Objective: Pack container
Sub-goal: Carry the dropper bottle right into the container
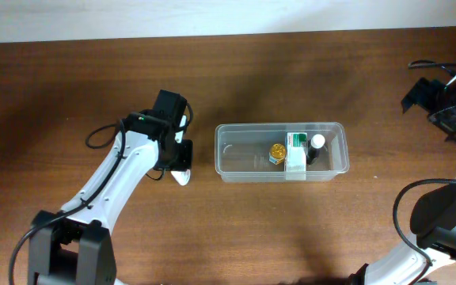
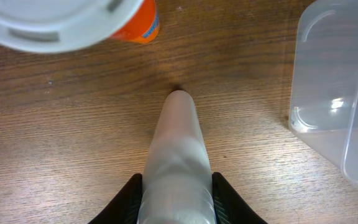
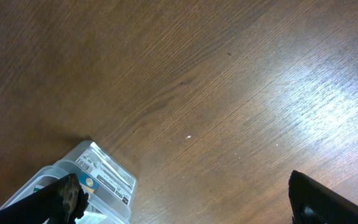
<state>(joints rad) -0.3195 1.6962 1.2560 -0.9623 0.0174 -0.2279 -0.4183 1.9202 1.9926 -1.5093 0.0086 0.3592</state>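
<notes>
The container (image 1: 282,151) is a clear rectangular tub at the table's middle. It holds a gold-capped bottle (image 1: 276,152), a green and white box (image 1: 295,149) and a white-capped bottle (image 1: 317,143). My left gripper (image 1: 179,161) is just left of the tub and is shut on a pale silvery tube (image 2: 178,149), whose tip rests on the wood. The tub's corner shows at the right of the left wrist view (image 2: 334,93). My right gripper (image 3: 185,205) is open and empty, far right of the tub (image 3: 101,177).
An orange bottle with a broad white cap (image 2: 73,25) lies on the table just beyond the tube's tip. Black cables and gear (image 1: 442,95) sit at the far right edge. The table is brown wood.
</notes>
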